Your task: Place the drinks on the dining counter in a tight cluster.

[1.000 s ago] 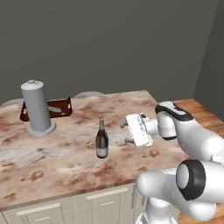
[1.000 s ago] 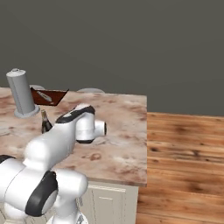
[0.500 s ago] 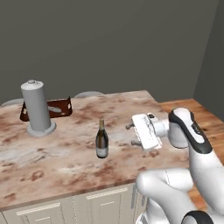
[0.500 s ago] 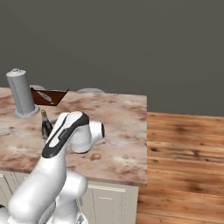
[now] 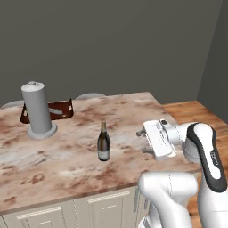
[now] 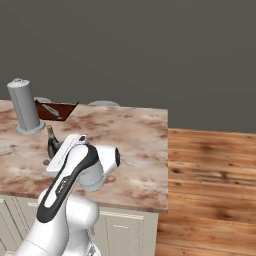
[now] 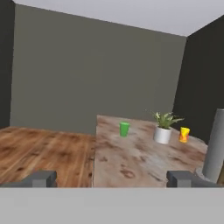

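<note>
A slim dark wine bottle point(image 5: 103, 141) with a pale label stands upright on the beige marble dining counter point(image 5: 67, 160). In the right base view the wine bottle point(image 6: 51, 142) peeks out from behind the arm. My gripper point(image 5: 143, 141) hangs open to the right of the bottle, a short gap away and touching nothing. In the hand view the fingertips point(image 7: 42, 178) stand wide apart at the bottom, with nothing between them. A small yellow-orange object point(image 7: 184, 134) sits far down the counter; it is too small to tell what it is.
A tall grey cylinder point(image 5: 38, 110) on a round base stands at the back left, with a brown tray point(image 5: 57, 110) behind it. Far along the counter in the hand view are a green cup point(image 7: 124, 129) and a potted plant point(image 7: 164, 129). Wooden floor point(image 6: 210, 180) lies past the counter's right edge.
The arm has swung its elbow to the right, and the open gripper has drifted slightly right and nearer, away from the bottle. The bottle has not moved.
</note>
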Controlling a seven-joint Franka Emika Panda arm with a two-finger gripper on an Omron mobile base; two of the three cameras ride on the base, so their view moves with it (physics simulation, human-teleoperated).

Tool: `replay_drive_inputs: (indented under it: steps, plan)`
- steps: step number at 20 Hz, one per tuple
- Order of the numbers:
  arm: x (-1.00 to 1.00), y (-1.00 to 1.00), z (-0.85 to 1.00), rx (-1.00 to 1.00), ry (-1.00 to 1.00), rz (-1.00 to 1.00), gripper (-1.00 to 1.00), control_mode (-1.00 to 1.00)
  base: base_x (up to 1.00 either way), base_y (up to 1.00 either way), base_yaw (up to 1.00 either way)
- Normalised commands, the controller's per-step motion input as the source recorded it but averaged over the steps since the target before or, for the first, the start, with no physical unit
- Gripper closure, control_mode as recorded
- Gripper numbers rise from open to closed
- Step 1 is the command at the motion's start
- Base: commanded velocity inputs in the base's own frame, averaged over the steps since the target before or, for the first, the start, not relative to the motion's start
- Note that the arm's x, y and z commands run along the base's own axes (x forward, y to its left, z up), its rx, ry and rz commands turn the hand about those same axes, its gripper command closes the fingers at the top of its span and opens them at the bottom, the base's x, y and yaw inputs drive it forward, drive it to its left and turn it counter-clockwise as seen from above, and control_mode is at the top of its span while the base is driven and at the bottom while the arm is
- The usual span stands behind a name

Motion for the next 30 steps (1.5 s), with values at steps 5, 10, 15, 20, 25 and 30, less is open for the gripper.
replay_drive_inputs:
  steps: [5,10,15,20,25,30]
  plan:
    - [-0.07,-0.08,0.05,0.00,0.21,-0.02,-1.00,-1.00,0.00,0.00,0.00]
    - [0.00,0.00,0.00,0.00,0.01,0.00,-1.00,-1.00,0.00,0.00,0.00]
    - [0.00,0.00,0.00,0.00,0.00,0.00,-1.00,-1.00,0.00,0.00,0.00]
    - [0.00,0.00,0.00,0.00,0.00,0.00,-1.00,1.00,-0.06,0.00,0.00]
    - [0.00,0.00,0.00,0.00,0.00,0.00,-1.00,1.00,-0.50,0.10,0.03]
    - [0.00,0.00,0.00,0.00,0.00,0.00,-1.00,1.00,-0.72,0.15,0.10]
